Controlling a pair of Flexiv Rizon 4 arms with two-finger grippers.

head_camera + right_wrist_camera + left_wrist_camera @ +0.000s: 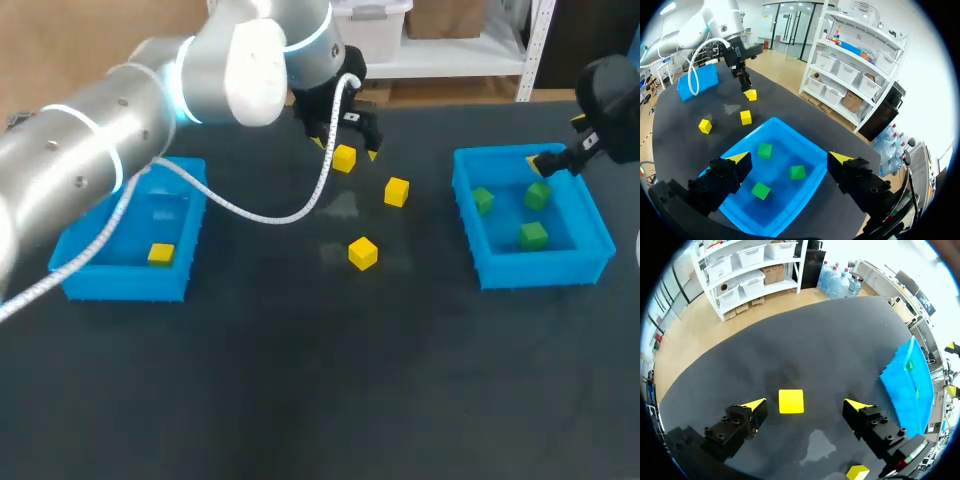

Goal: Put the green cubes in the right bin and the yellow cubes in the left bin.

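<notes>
My left gripper (345, 140) stands open low over a yellow cube (344, 158) at the table's back middle. In the left wrist view this cube (791, 401) lies between the fingers of the left gripper (806, 404), touched by neither. Two more yellow cubes (396, 191) (362, 252) lie on the table, and one yellow cube (160, 253) is in the left bin (125, 282). The right bin (530, 268) holds three green cubes (483, 200) (537, 195) (532, 235). Above its far side hangs my right gripper (789, 159), open and empty.
Both bins are blue; the left one (697, 82) shows far off in the right wrist view. A white cable loops from my left arm (120, 130) down over the table's middle. A faint damp patch (820, 447) marks the dark tabletop near the left gripper.
</notes>
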